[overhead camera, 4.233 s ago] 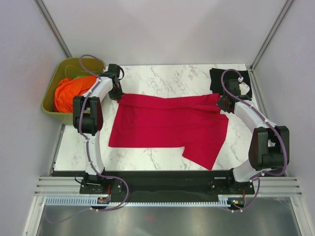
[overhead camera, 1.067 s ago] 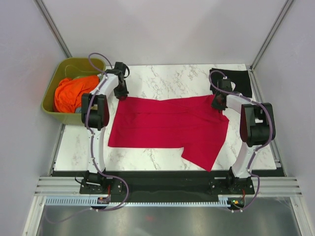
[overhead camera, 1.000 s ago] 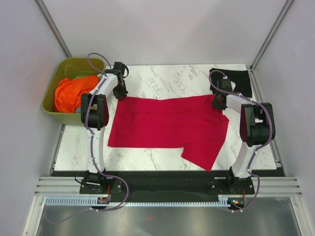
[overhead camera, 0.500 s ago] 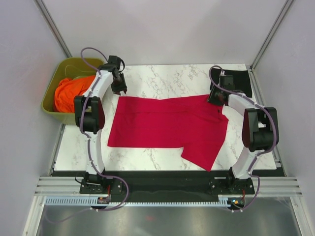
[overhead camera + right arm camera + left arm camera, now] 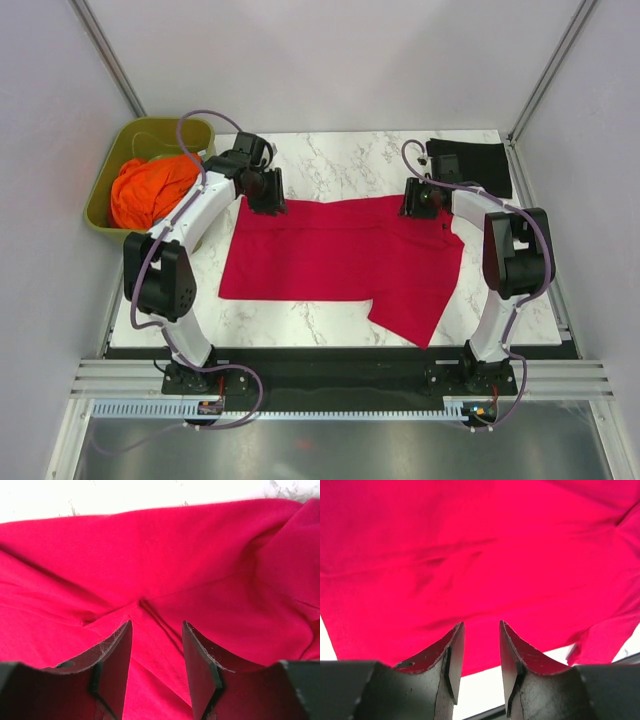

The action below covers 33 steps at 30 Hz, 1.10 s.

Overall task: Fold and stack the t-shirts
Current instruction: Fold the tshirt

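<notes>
The red tee [image 5: 340,255] lies spread flat across the middle of the table [image 5: 340,160], with one flap reaching toward 5 o'clock near the front edge. The black tee [image 5: 470,165] sits folded in the table's 1 o'clock corner, apart from the red one.

The left gripper [image 5: 268,195] is at the red tee's 11 o'clock corner. In the left wrist view its jaws stand apart with nothing between them, and red cloth fills the space beyond the fingertips [image 5: 457,630].

The right gripper [image 5: 418,200] is at the tee's 1 o'clock edge. Its jaws are also apart and hold nothing. In the right wrist view, a seam and some creases run through the red cloth [image 5: 165,580] just past them.

Off the table at 10 o'clock stands a green tub [image 5: 100,200] holding bunched orange cloth [image 5: 150,190].
</notes>
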### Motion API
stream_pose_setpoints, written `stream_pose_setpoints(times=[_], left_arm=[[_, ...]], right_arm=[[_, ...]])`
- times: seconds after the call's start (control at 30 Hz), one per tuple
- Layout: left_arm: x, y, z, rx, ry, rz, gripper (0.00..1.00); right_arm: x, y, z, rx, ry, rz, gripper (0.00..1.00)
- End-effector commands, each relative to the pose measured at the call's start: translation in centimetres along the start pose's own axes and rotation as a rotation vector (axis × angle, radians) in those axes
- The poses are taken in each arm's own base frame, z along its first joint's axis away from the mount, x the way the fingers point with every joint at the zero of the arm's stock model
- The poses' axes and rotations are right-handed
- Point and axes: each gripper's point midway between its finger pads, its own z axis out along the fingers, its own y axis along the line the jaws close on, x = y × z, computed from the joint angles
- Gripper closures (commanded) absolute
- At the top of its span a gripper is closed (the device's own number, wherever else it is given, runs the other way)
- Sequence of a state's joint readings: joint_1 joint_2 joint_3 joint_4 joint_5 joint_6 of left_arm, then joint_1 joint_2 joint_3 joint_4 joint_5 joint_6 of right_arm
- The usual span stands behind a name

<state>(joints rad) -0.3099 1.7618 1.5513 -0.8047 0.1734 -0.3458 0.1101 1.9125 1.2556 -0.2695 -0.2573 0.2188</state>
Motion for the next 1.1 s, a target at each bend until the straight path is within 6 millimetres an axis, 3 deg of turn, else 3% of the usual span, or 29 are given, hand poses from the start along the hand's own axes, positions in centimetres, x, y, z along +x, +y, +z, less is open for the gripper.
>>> stream_pose_setpoints(times=[0.0, 0.2, 0.6, 1.07], left_arm=[[-0.8, -1.1, -1.6, 0.088, -0.061, 0.020, 0.58], [-1.0, -1.2, -1.5, 0.091, -0.064, 0.024, 0.58], [-0.8, -1.2, -1.8, 0.096, -0.073, 0.029, 0.58], [-1.1, -1.3, -2.6, 0.098, -0.096, 0.032, 0.58]], right_arm=[[-0.3, 0.9, 0.0, -0.032, -0.006, -0.065, 0.47], [0.7, 1.5, 0.2, -0.014, 0.015, -0.102, 0.47], [1.9, 0.4, 1.0, 0.046, 0.047, -0.137, 0.47], [3.2, 1.3, 0.7, 0.021, 0.086, -0.150, 0.47]])
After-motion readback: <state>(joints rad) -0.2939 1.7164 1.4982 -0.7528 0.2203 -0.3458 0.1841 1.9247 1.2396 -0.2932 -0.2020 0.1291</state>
